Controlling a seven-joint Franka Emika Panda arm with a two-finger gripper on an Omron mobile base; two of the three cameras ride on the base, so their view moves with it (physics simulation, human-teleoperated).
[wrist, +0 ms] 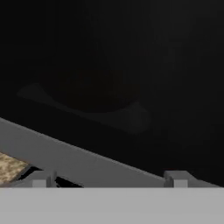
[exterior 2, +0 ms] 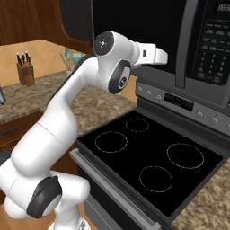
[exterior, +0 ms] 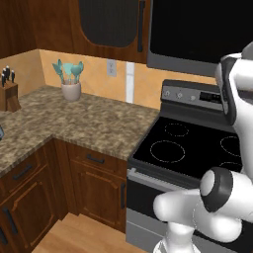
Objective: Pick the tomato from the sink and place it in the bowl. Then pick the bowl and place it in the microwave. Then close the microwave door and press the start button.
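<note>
Looking along the hand [wrist: 109, 180]: both finger tips sit far apart at the bottom of the hand view, so it's wide, with nothing between them. Ahead of it is near-black, with a grey ledge running diagonally below and a scrap of speckled counter [wrist: 9, 168] at lower left. In the dark there's a faint paler ellipse with a darker rounded shape on it; too dim to say what it is. The microwave [exterior 2: 148, 27] hangs above the stove [exterior 2: 148, 157], its keypad on the right side in the right base view. The arm's forearm reaches up level with the microwave's lower edge, in front of its black face. Can't tell from these views whether that black face is the door glass or the open cavity. On the counter [exterior: 94, 123] left of the stove, a utensil holder [exterior: 70, 90] stands by the wall and a knife block [exterior: 9, 94] sits further left.
</note>
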